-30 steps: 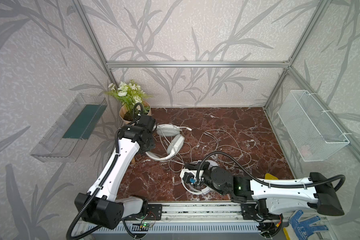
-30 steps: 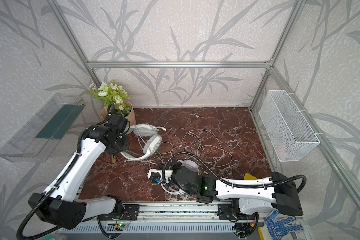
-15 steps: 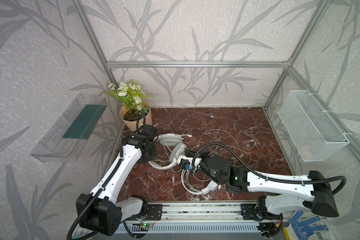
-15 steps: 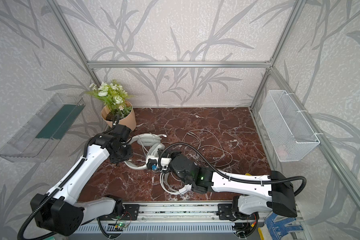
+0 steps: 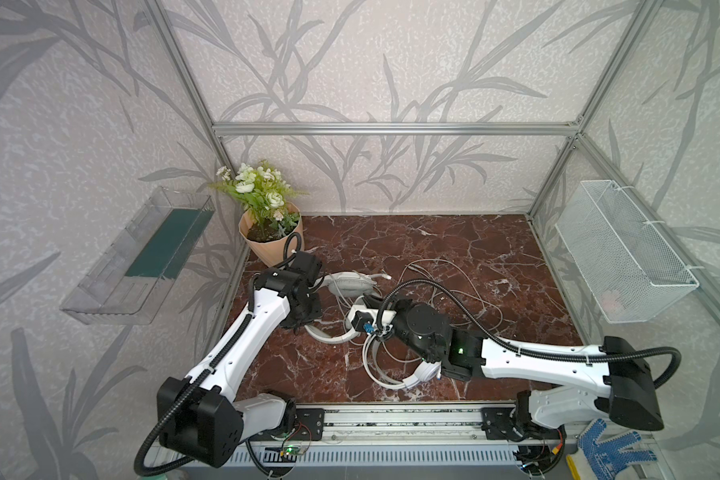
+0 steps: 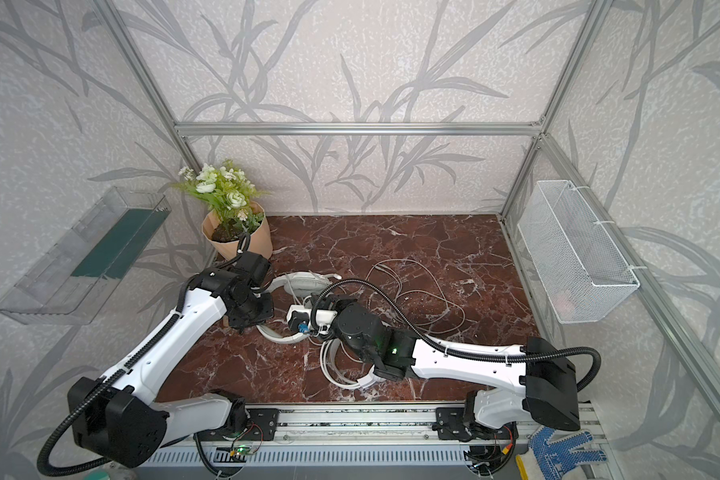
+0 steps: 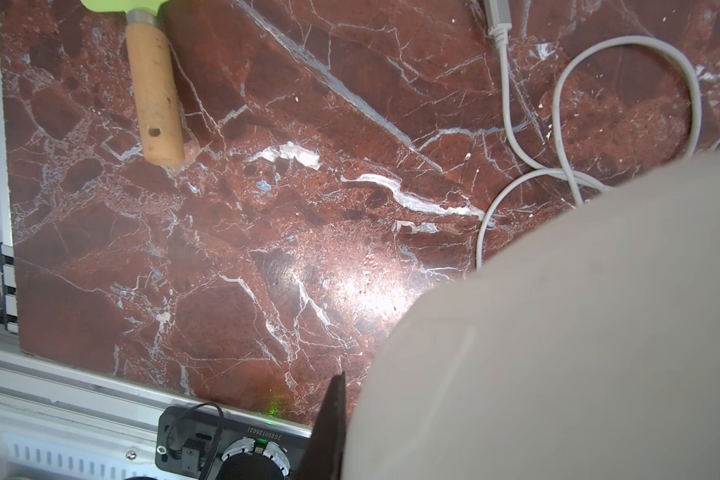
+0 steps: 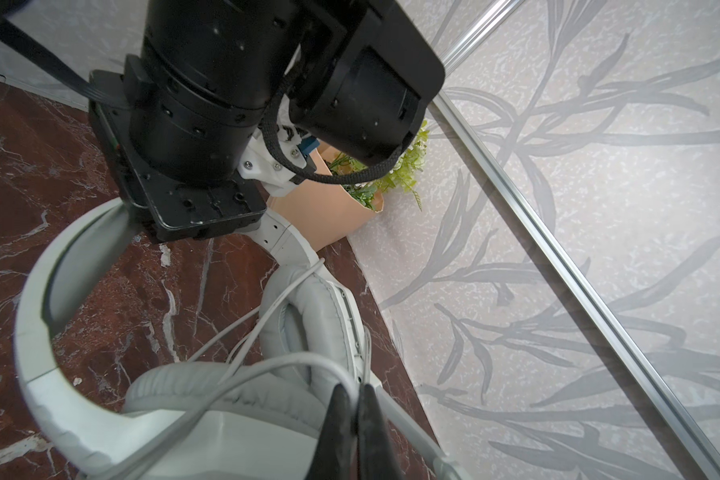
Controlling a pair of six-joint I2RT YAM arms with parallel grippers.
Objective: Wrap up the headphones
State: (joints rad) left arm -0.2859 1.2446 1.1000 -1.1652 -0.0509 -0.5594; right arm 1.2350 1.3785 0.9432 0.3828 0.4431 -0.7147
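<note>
My left pincer [image 5: 302, 324] is closed on the headband of the greyish-white headset [image 5: 352, 283], which lies on the red marble desk [image 5: 433, 241] just in front of the flower pot [image 5: 273, 249], its padded cushions nearer the pot than the band. My right pincer [image 8: 353, 392] is clamped tight on a thin pale cable [image 8: 300, 356] that runs across those cushions (whose cable it is, I cannot tell). The glossy white headset [image 5: 422, 371] sits well apart from the pot, towards the desk's front edge, partly under my right arm. More cable lies in loose loops on the desk, farther from the pot than the greyish-white headset.
</note>
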